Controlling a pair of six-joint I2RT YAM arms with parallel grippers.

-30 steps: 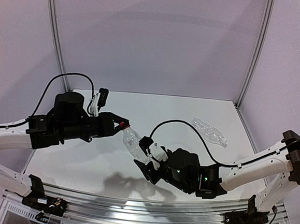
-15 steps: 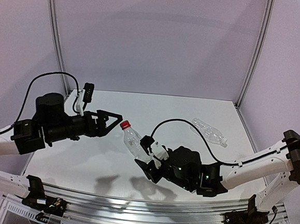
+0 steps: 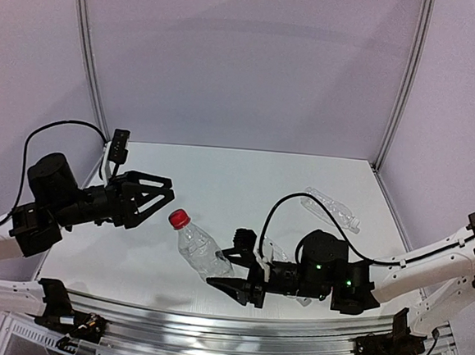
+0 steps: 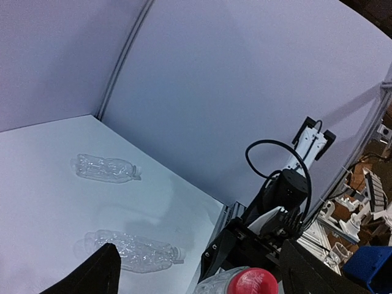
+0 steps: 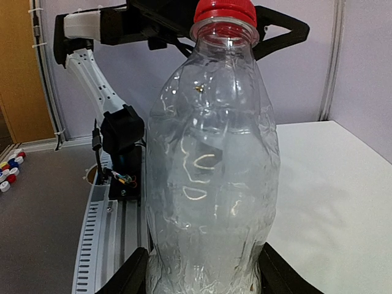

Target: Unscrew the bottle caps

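A clear plastic bottle [image 3: 201,250] is held tilted above the table, and its bright red cap [image 3: 178,218] is on its neck. My right gripper [image 3: 232,263] is shut on the bottle's base. In the right wrist view the bottle [image 5: 211,165] fills the frame between the fingers [image 5: 131,275], with the red cap [image 5: 224,11] at the top. My left gripper [image 3: 169,190] stands open, up and left of the cap and apart from it. The left wrist view shows the cap [image 4: 253,282] low between the wide-apart fingers [image 4: 92,275].
Two more clear bottles lie on the white table: one at the back right [image 3: 330,209] [image 4: 105,168], one by the right arm [image 3: 274,253] [image 4: 136,252]. They are not capped. Loose coloured caps [image 5: 9,168] lie off the table's edge.
My left gripper let go of the red cap, opened wide and drew back to the left. The right arm swung the bottle left and lower, the cap still on it.
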